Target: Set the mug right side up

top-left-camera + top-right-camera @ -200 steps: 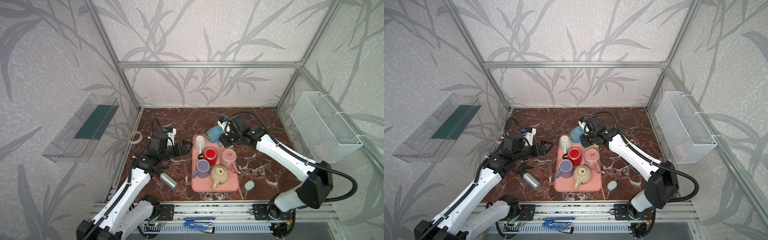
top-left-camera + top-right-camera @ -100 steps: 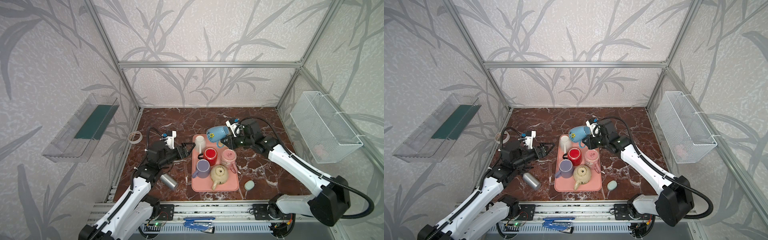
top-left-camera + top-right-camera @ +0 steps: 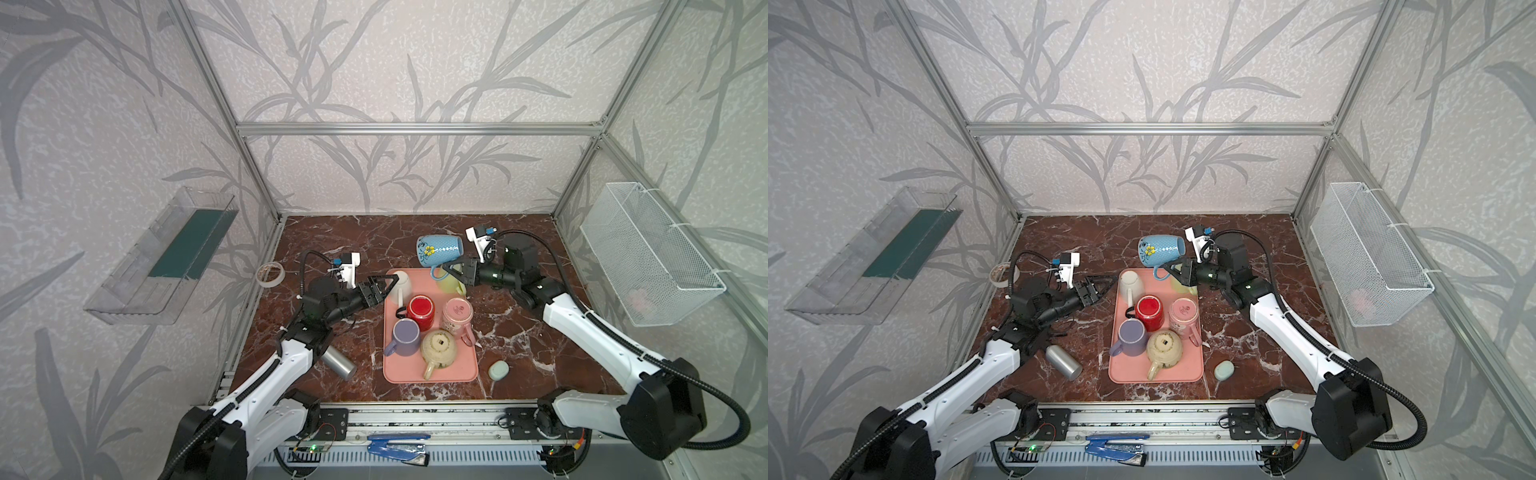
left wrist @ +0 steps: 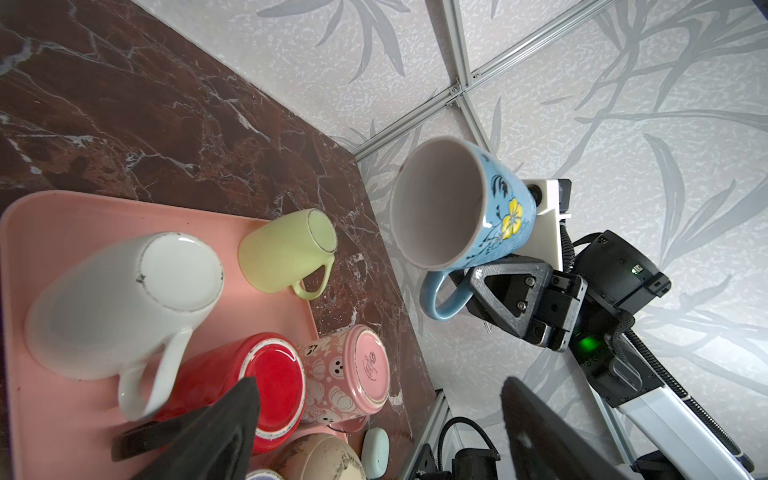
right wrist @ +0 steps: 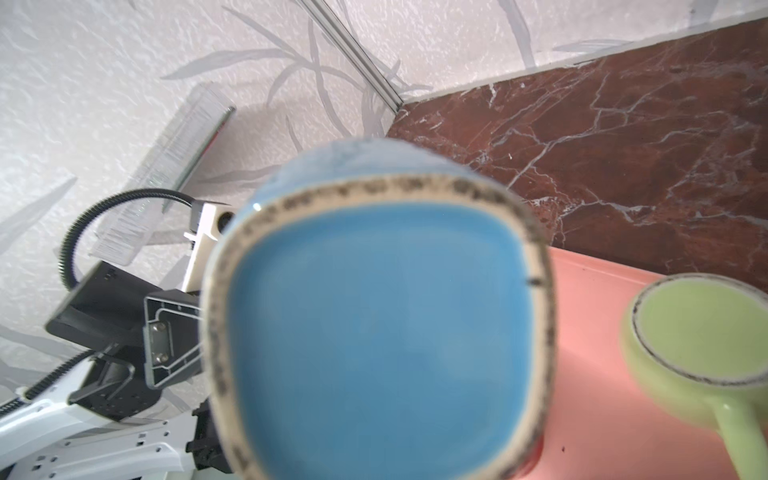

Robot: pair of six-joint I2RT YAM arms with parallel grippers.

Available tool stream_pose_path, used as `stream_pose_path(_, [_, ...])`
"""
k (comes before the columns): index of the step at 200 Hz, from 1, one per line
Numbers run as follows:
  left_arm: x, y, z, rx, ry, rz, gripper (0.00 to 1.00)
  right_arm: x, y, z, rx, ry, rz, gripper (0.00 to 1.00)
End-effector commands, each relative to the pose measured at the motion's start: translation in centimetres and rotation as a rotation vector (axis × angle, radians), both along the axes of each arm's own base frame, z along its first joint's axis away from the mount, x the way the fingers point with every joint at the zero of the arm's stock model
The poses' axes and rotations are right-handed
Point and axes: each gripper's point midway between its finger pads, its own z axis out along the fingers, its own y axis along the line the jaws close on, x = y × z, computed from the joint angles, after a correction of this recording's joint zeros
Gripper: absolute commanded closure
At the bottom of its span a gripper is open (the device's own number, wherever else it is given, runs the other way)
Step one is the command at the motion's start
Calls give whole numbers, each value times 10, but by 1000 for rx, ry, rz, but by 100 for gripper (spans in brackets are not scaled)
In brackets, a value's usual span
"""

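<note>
The blue mug is shiny, with tiny bumps and a yellow flower. It lies on its side in the air, over the far edge of the smooth pink tray, with its mouth pointing left. The right gripper pinches tight on its curved handle. The left gripper is spread wide with nothing in it, just beside the white mug at the tray's far left corner. The left wrist view shows the blue mug's round mouth and pale inside. The blurry right wrist view shows its flat blue bottom, with a rough speckled ring. The table is dark red stone with white lines.
</note>
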Motion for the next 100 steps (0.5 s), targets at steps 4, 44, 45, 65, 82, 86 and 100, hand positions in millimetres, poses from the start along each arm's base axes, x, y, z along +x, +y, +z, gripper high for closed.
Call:
stream_pose_path(4, [5, -14, 36, -71, -75, -56, 10, -3, 8, 51, 140, -157, 71, 100])
stream_pose_path(44, [12, -27, 48, -98, -93, -95, 17, 6, 10, 60, 220, -138, 80, 100])
stream_pose_path(45, [12, -27, 49, -98, -94, -95, 17, 6, 10, 61, 221, -139, 82, 100])
stream_pose_path(65, [13, -31, 51, -98, -98, -111, 20, 9, 12, 64, 239, -138, 92, 100])
stream_pose_path(82, [13, -35, 53, -96, -108, -129, 22, 11, 13, 65, 245, -142, 99, 100])
stream_pose_path(86, [14, -36, 53, -97, -108, -131, 23, 11, 14, 66, 247, -141, 101, 100])
stream_pose_path(100, [14, -39, 55, -102, -108, -146, 25, 12, 15, 67, 261, -137, 113, 100])
